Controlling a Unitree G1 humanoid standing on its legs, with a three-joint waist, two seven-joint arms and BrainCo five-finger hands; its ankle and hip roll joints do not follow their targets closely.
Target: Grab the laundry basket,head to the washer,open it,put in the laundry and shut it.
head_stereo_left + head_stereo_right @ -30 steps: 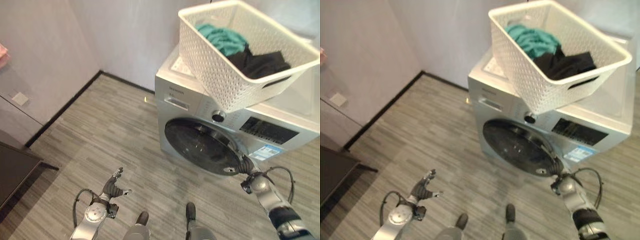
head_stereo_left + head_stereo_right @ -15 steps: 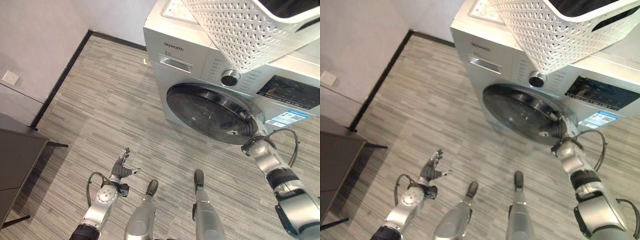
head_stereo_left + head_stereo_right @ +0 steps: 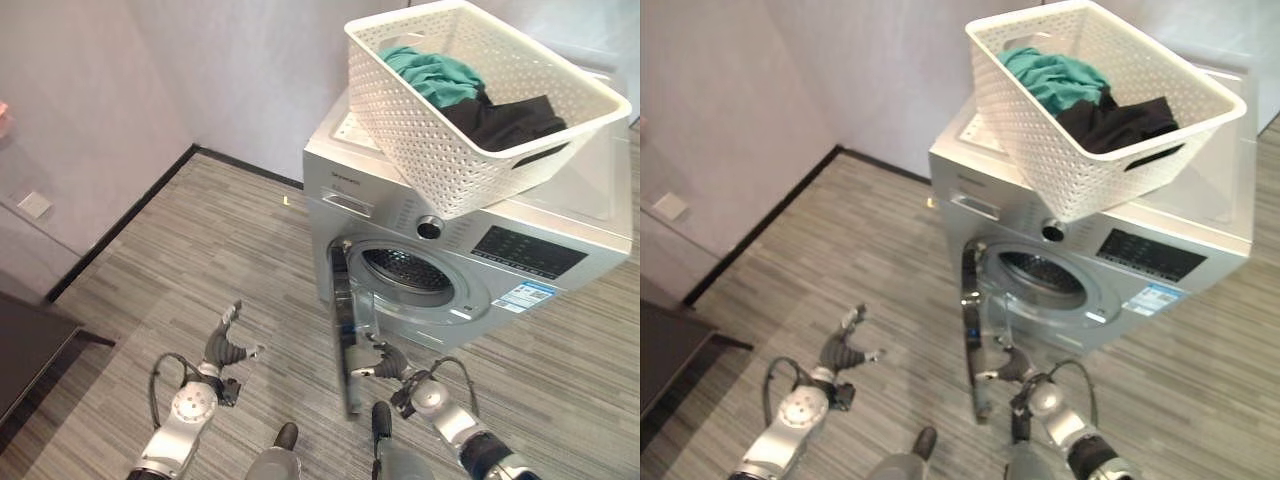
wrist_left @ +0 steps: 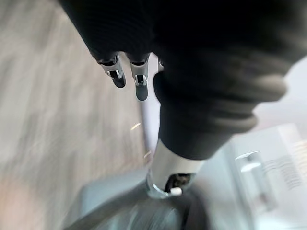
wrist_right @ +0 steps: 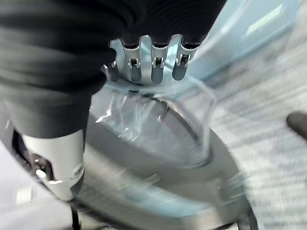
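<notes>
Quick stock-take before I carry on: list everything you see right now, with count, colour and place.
Washer: one, silver, by the wall.
Washer door: one, dark glass in a silver ring, swung open.
Drum: one, metal, exposed.
Laundry basket: one, white, on top of the washer.
Laundry: teal garment and black garment, inside the basket.
Cabinet: one, dark, on the robot's far left.
Floor: grey planks.
Left hand: open, low over the floor.
Right hand: at the open door's inner side, fingers straight.
</notes>
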